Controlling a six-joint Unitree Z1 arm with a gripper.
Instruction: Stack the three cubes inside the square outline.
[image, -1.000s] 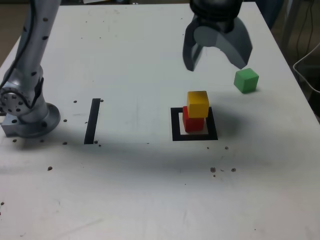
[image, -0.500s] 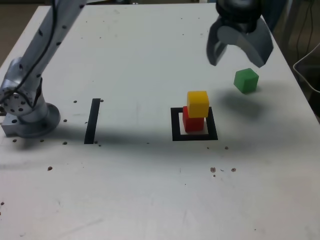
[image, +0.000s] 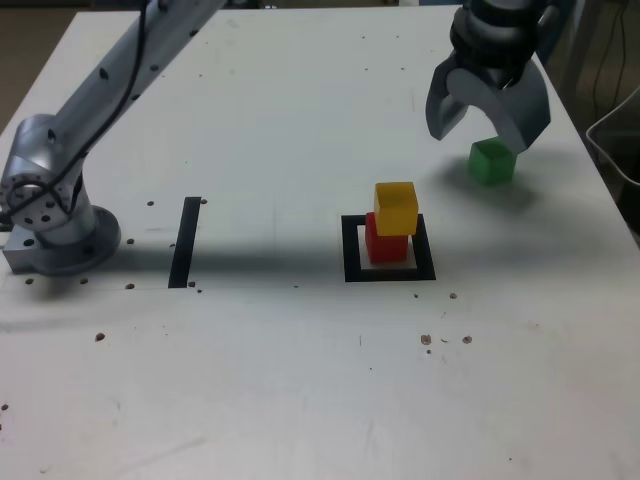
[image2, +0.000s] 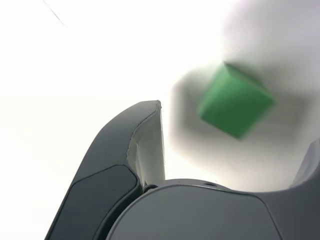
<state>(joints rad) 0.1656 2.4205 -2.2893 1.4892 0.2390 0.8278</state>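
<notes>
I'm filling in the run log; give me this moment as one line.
phase: reaching for green cube | gripper: open, above it, not touching | stack: yellow cube on red cube in square outline

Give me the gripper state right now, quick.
Gripper: open, holding nothing; fingers spread above the green cube, not touching it.

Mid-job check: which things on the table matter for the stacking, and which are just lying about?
Job:
- green cube, loose on the table, under the open pincer
- yellow cube, on the red cube
- square outline around the red cube

Lying about:
- black strip
- dark specks
</notes>
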